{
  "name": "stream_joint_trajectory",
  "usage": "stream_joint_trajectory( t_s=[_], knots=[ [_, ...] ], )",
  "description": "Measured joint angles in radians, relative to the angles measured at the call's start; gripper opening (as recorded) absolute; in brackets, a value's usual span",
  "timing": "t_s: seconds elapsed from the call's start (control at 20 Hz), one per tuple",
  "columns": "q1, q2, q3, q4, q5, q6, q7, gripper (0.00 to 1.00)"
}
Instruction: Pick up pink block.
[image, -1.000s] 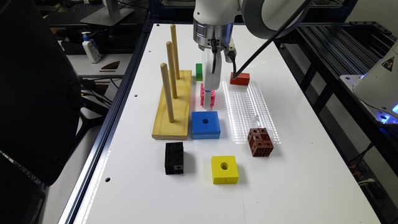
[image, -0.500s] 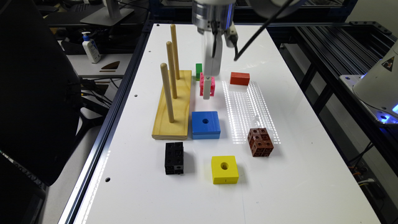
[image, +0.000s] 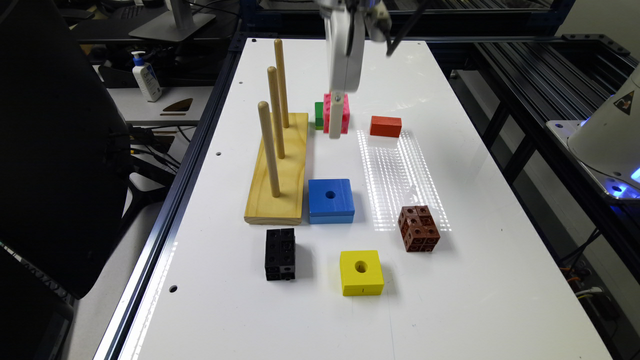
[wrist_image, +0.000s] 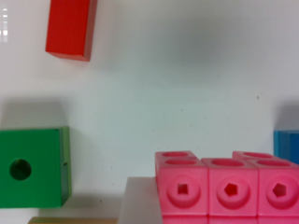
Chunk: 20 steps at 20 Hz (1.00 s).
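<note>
Looking at the exterior view, you see the claw (image: 338, 117) hanging from the top edge, clamped on the pink block (image: 343, 114), which sits lifted off the white worktop (image: 450, 280) between the fingers. In the wrist view the pink block (wrist_image: 229, 189) shows three linked cubes with round holes, with one pale finger (wrist_image: 140, 200) pressed against its end.

Just behind the block, toward the exterior view's left, a green block (image: 318, 114) peeks out; in the wrist view it (wrist_image: 32, 168) lies flat with a round hole. A red block (image: 385, 126) rests near it on the exterior view's right.

Nearer the camera you find a wooden base (image: 277, 170) with three upright pegs, and a blue block (image: 330, 200) just beside it. Closer still sit a black block (image: 280, 253), a yellow block (image: 361, 272) with a hole, and a brown cube (image: 419, 228), all well apart from the claw.
</note>
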Motion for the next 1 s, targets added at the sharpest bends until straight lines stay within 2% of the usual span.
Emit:
stream_joint_trajectory(
  t_s=[0.35,0.55,0.65,1.0],
  knots=[
    [0.0,-0.023,0.0,0.002,0.0,-0.019,0.0,0.0],
    [0.0,-0.075,0.0,0.002,0.0,-0.07,0.0,0.0],
    [0.0,-0.088,0.0,0.001,0.0001,-0.083,0.0,0.0],
    [0.0,-0.089,0.0,0.0,0.0001,-0.084,0.0,0.0]
  ],
)
